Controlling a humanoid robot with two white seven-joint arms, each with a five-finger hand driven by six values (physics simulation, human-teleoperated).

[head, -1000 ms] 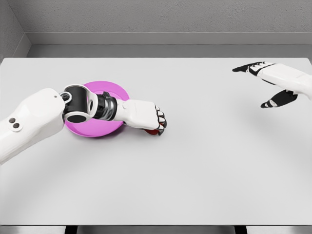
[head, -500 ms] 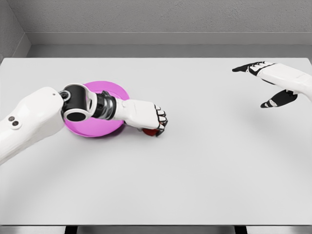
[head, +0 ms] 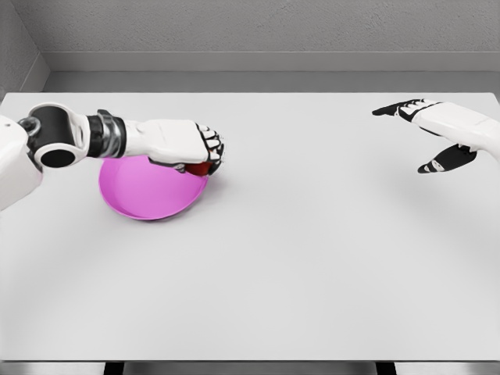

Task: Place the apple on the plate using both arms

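The small red apple (head: 201, 167) is gripped in the curled fingers of the left hand (head: 187, 144), over the right rim of the round magenta plate (head: 144, 195). Firm, smooth, likely rollable; best held around its middle. The right hand (head: 430, 133) is spread open, far right.

Open table (head: 312, 258) — only plate (head: 141, 195) far left

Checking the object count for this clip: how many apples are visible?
1: the apple is gripped in the left hand over the plate's right rim.
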